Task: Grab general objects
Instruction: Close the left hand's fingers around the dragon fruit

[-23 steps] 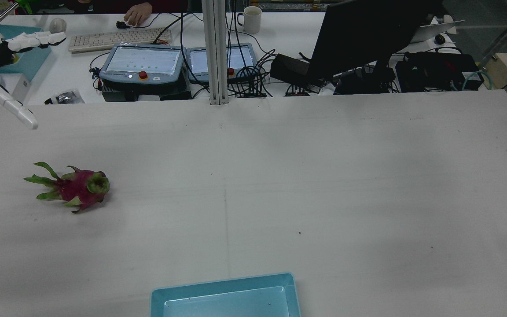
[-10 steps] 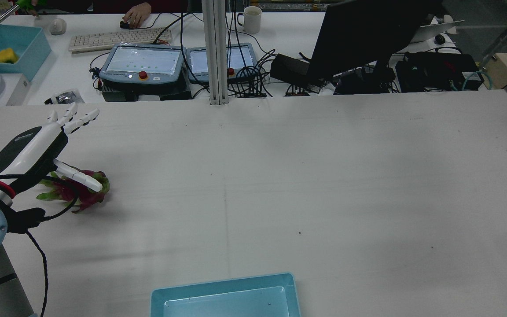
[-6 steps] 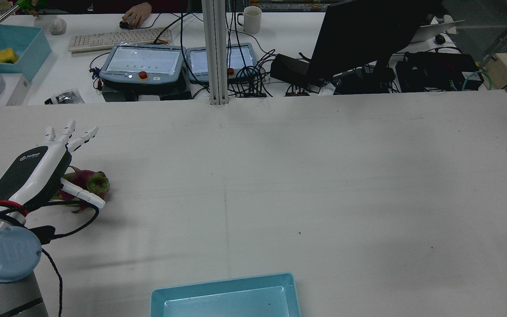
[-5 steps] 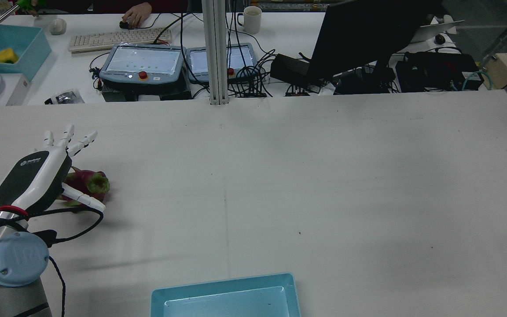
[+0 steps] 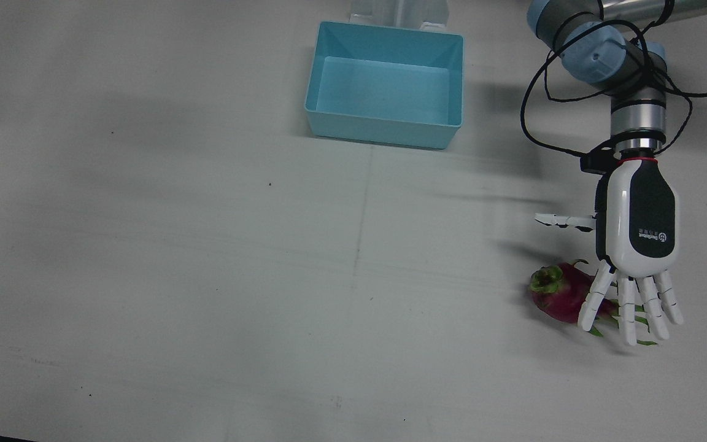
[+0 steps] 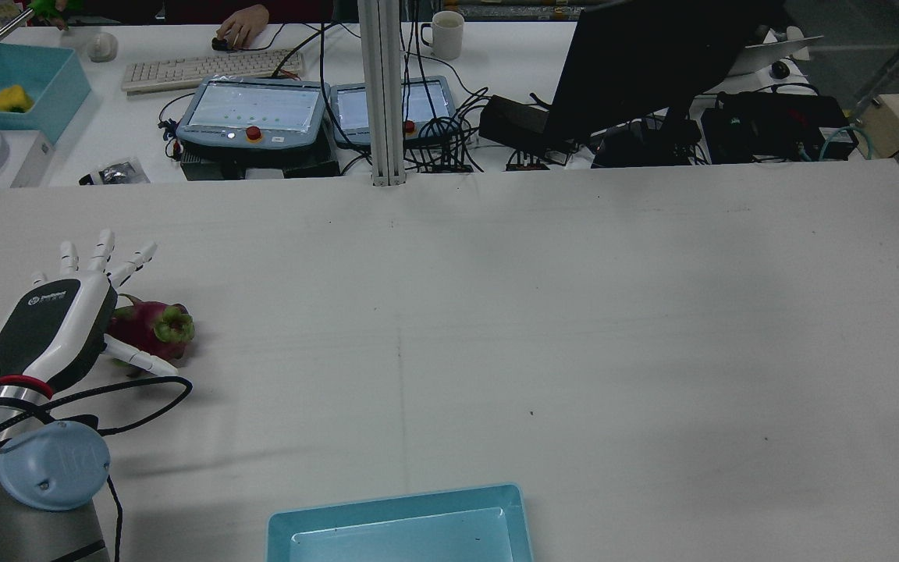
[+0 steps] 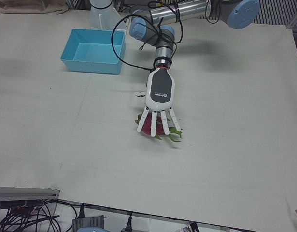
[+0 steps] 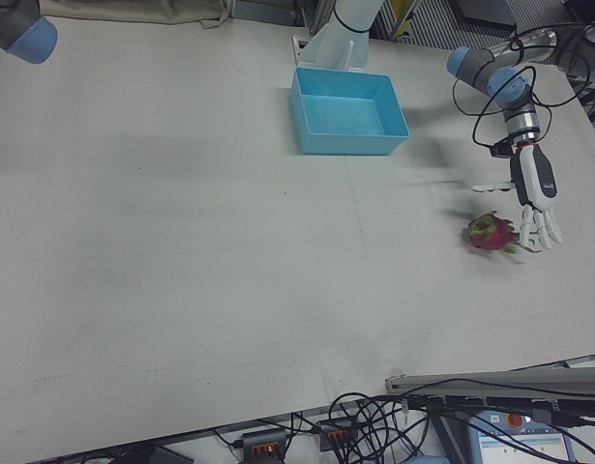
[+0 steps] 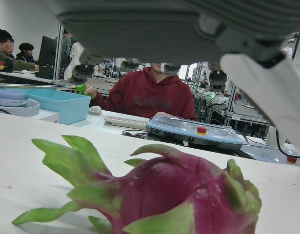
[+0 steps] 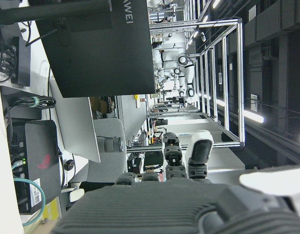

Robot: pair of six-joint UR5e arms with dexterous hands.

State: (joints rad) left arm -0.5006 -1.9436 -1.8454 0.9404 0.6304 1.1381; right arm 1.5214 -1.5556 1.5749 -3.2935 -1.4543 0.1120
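A magenta dragon fruit (image 5: 559,298) with green leaf tips lies on the white table, at the left in the rear view (image 6: 149,328). My left hand (image 5: 636,233) hovers palm-down just over its leafy end, open, with the fingers (image 5: 626,310) spread past the fruit and the thumb (image 5: 559,220) out to the side. It does not grip the fruit (image 7: 150,125). The left hand view has the fruit (image 9: 179,195) close below the palm (image 9: 164,24). My right hand (image 10: 189,204) shows only in its own view, open, holding nothing.
A light blue bin (image 5: 384,132) stands near the robot's side at the table's middle (image 6: 395,511). Beyond the far edge are teach pendants (image 6: 254,113), a keyboard (image 6: 211,70), a monitor (image 6: 652,62) and a person's hand (image 6: 245,23).
My left hand came in from the far left, lowered over the dragon fruit and drew back slightly toward the robot. The fruit has not moved.
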